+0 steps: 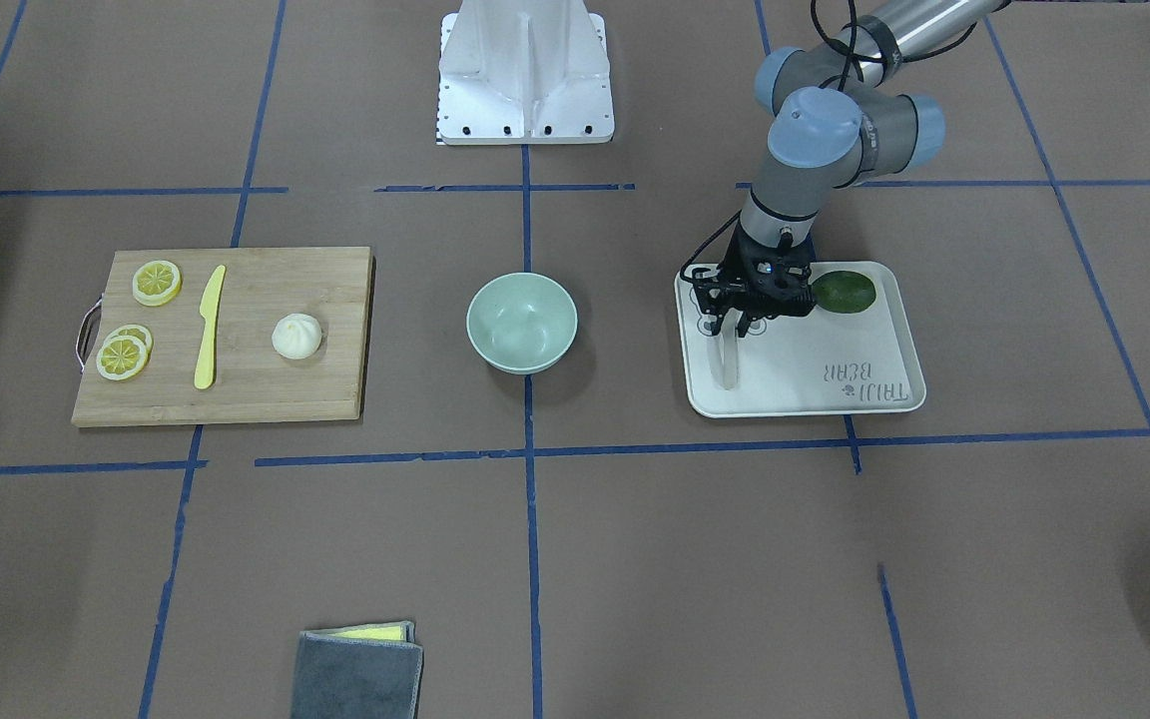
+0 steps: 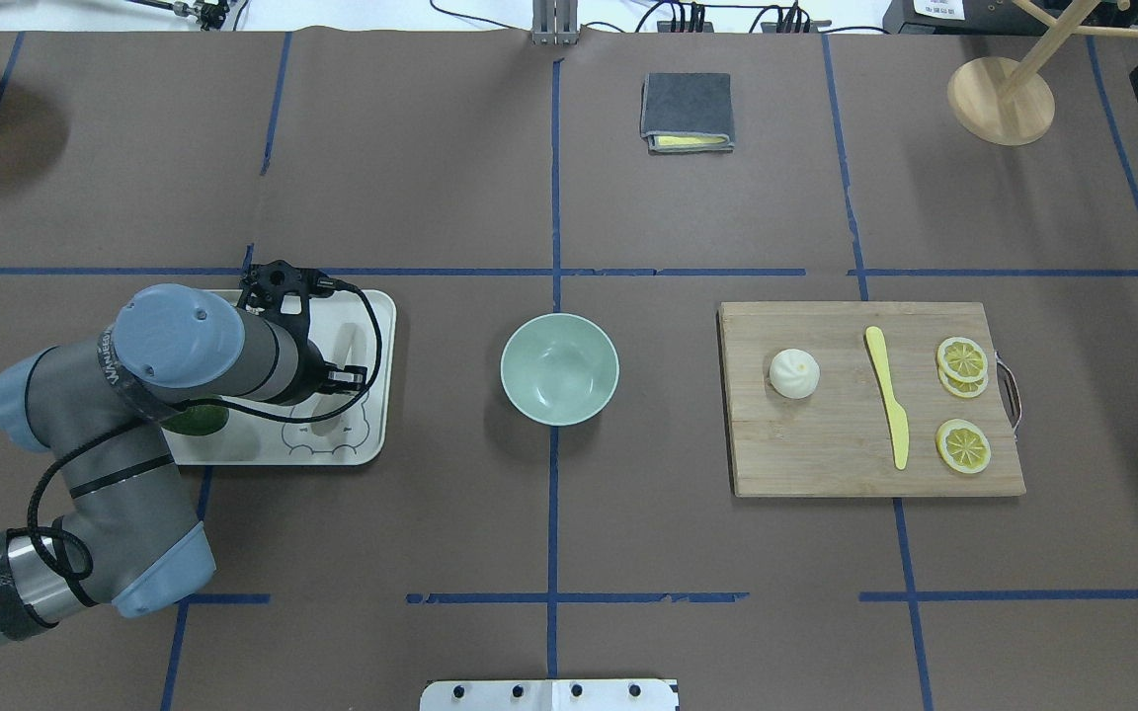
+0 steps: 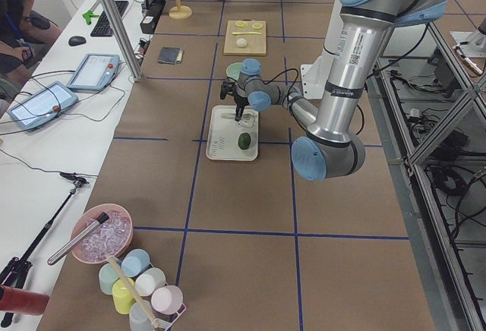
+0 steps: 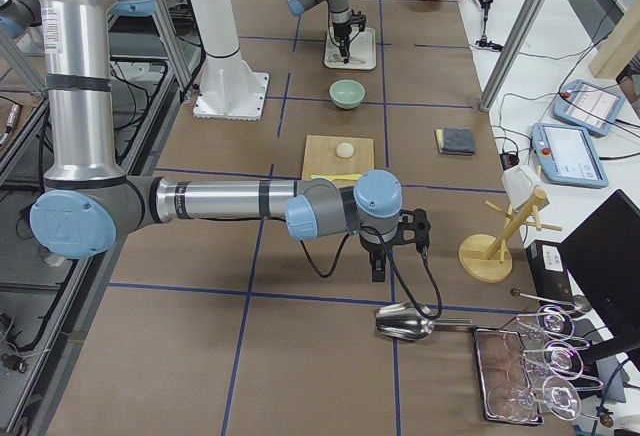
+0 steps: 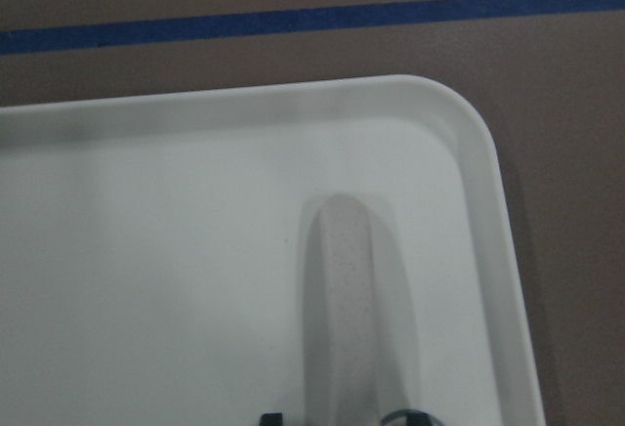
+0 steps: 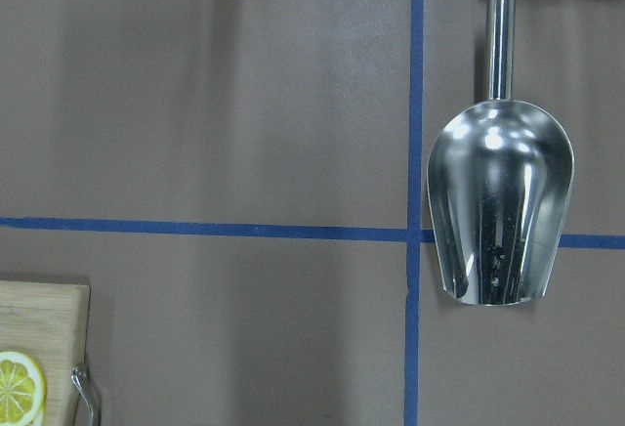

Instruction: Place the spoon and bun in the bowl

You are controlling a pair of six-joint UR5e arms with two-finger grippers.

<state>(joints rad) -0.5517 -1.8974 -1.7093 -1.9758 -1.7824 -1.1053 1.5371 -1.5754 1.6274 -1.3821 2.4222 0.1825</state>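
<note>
The off-white spoon (image 1: 727, 361) lies on the white tray (image 1: 815, 394), seen close in the left wrist view (image 5: 342, 289). My left gripper (image 1: 740, 325) is low over it, half open and closing. Its fingertips (image 5: 270, 417) show at either side of the spoon, not closed on it. The pale mint-green bowl (image 1: 522, 330) stands empty at the table's middle (image 2: 559, 368). The white pleated bun (image 1: 296, 336) sits on the wooden cutting board (image 1: 266, 389). My right gripper (image 4: 380, 266) hangs far off near the table's end; I cannot tell whether it is open or shut.
A dark green round fruit (image 1: 843, 292) lies on the tray beside my left gripper. A yellow plastic knife (image 1: 208, 325) and lemon slices (image 1: 156, 282) share the board. A metal scoop (image 6: 500, 201) lies under the right wrist. A folded grey cloth (image 2: 687, 112) lies across the table.
</note>
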